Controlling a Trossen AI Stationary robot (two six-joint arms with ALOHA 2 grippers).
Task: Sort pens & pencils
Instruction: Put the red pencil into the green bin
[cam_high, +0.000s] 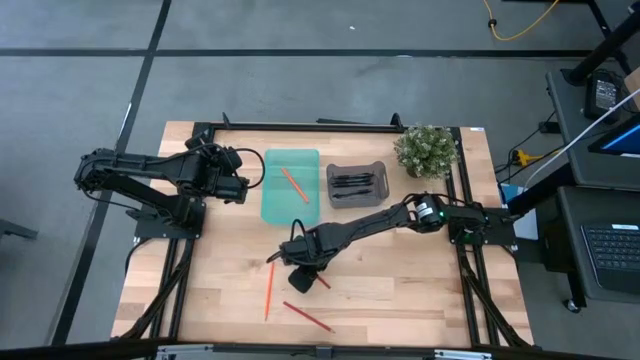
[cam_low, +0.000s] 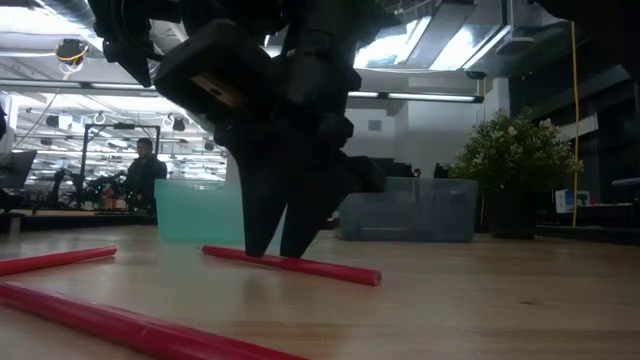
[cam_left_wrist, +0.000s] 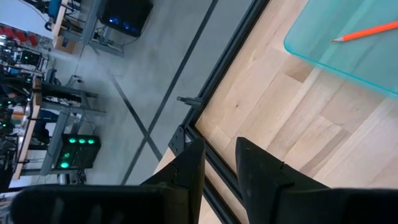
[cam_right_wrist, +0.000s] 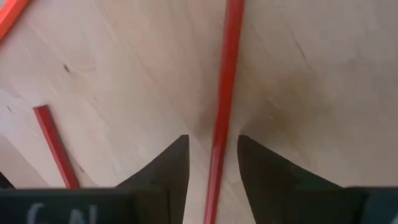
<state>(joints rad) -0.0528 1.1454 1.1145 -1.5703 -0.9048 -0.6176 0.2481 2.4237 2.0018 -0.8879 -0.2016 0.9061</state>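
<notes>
From above, the right gripper (cam_high: 303, 277) is low over a red pencil (cam_high: 322, 283) at the middle of the table (cam_high: 420, 290). Pens (cam_high: 352, 183) lie in the grey tray (cam_high: 356, 200) at 12 o'clock. The left gripper (cam_high: 240, 180) waits by the green tray (cam_high: 290, 205), fingers apart.

Low down, fingers (cam_low: 255, 215) stand on each side of the pencil (cam_low: 300, 265), not squeezing.

Right wrist: pencil (cam_right_wrist: 224, 99) between open fingers (cam_right_wrist: 168, 168).

My right gripper (cam_high: 303, 272) hides most of the red pencil (cam_right_wrist: 222, 106) between my fingers from above; its lower end sticks out in view.
</notes>
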